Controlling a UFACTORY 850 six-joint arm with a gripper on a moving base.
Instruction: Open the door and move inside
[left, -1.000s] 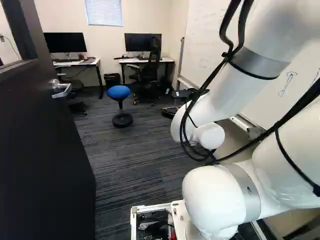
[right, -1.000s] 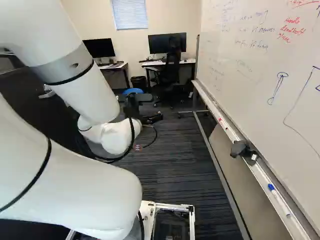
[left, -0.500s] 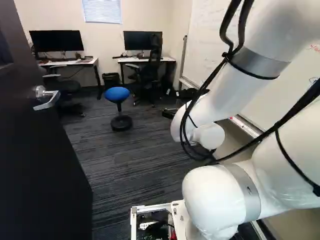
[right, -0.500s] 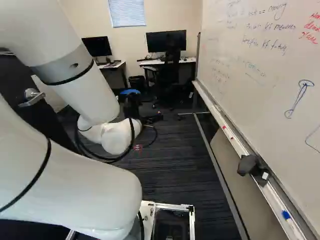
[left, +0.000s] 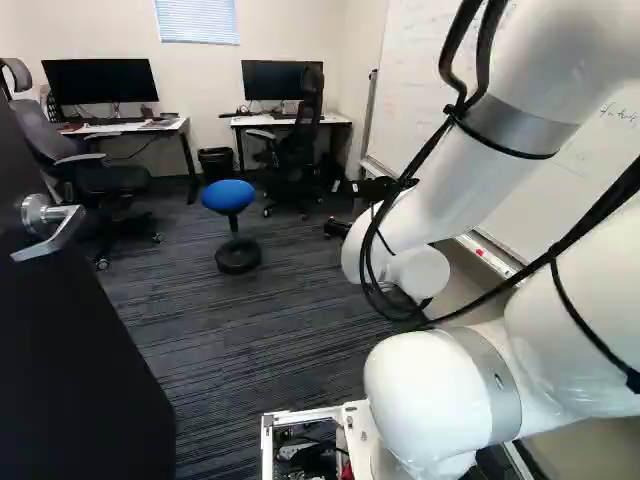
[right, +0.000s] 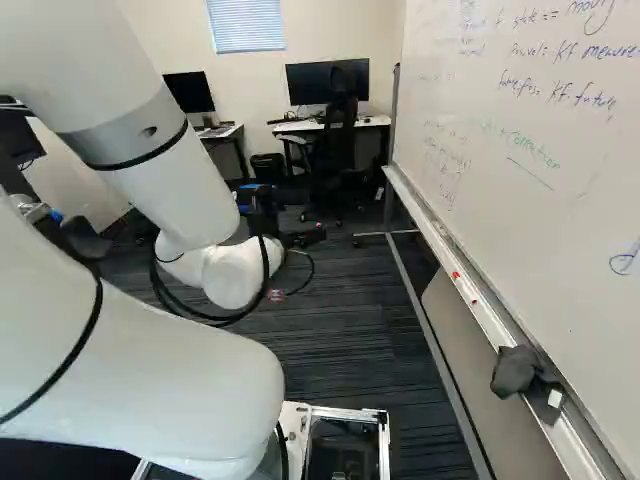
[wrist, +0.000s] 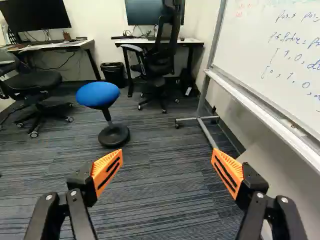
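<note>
The dark door (left: 75, 350) stands open at the left of the left base view, with the room showing past its free edge. Its silver handle (left: 50, 228) sits near that edge, and the gripper (right: 308, 215) is well apart from it, out over the carpet (wrist: 160, 200). In the wrist view the two fingers stand wide apart — nothing between their orange pads (wrist: 107, 171).

The white arm (left: 450, 200) reaches ahead into the room at the right of the left base view. Ahead of the gripper, a blue stool (wrist: 97, 94) leans a little on its round black foot. Beyond it, two desks stand along the far wall; a bin (wrist: 113, 75) is on the floor between them, just beside a leg of the right-hand desk (right: 375, 122) of the right base view. A black office chair (wrist: 162, 47) stands at that desk's front edge, and a monitor (right: 328, 84) is toward its back edge. The other desk (left: 130, 126) also carries a monitor (left: 100, 83), with a grey-backed chair (left: 95, 175) near its front edge.

A whiteboard (right: 530, 150) runs down the right of the right base view — on the tray (right: 450, 258) along its bottom edge lies a dark cloth-like thing (right: 516, 371).
</note>
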